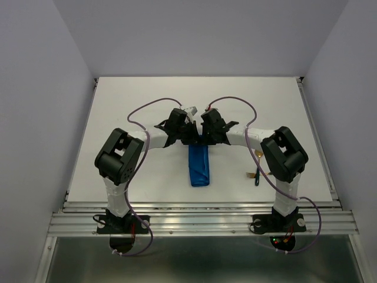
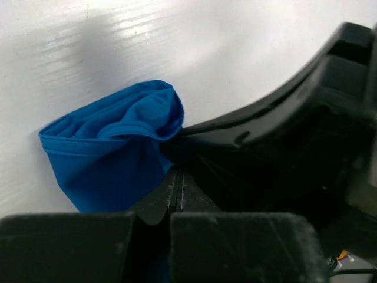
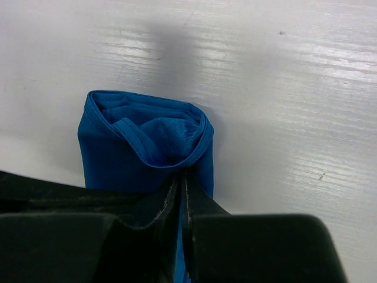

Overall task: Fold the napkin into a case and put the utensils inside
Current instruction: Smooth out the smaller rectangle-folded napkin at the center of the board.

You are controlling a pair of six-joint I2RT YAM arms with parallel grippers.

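Note:
The napkin (image 1: 199,168) is folded into a narrow blue case lying lengthwise at the table's middle. Both grippers meet at its far end. In the right wrist view my right gripper (image 3: 182,172) is shut on the near rim of the case's open mouth (image 3: 150,127). In the left wrist view my left gripper (image 2: 178,172) has its jaws pressed together at the cloth's (image 2: 112,153) lower right edge, with the right gripper's black body (image 2: 283,135) close beside it. The utensils lie to the right: a gold fork with a green handle (image 1: 254,175) and a spoon (image 1: 260,154), partly behind the right arm.
The white table (image 1: 147,100) has grey walls on three sides and a metal rail (image 1: 200,221) along the near edge. The right arm's elbow (image 1: 285,154) hangs over the utensils. Purple cables (image 1: 150,109) loop above both arms.

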